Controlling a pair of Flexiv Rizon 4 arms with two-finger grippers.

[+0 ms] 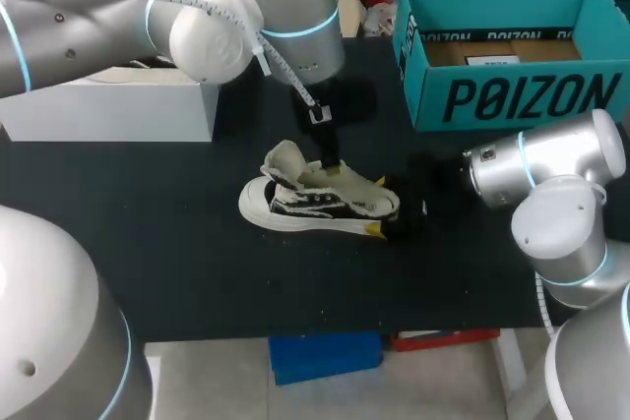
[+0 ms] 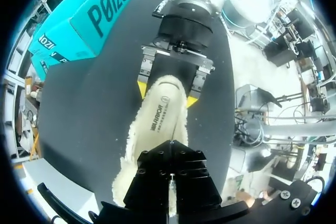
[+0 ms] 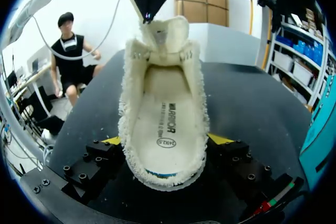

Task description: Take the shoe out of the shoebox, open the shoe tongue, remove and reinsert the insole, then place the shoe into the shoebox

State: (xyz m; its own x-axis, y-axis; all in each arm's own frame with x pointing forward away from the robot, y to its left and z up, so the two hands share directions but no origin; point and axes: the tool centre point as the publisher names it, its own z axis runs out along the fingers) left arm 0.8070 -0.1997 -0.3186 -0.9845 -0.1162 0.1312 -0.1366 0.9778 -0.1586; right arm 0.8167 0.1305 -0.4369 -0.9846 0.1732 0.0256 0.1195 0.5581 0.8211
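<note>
Black table [image 1: 148, 243]: one shoe [image 1: 315, 206], heel clamped in right gripper [image 3: 167, 140]; left gripper [image 3: 150, 14] fingers together, tips hidden; one shoebox [image 1: 512, 95] far-right corner.

Surface is a black table [image 1: 197, 272] with 3 things directly on it. 1 white-and-black shoe [image 1: 315, 206] rests on its sole near the middle, toe toward the left arm's side. 1 open teal shoebox [image 1: 512, 95] stands at the far right, well apart from the shoe. 1 white box [image 1: 118, 110] sits at the far left.
</note>
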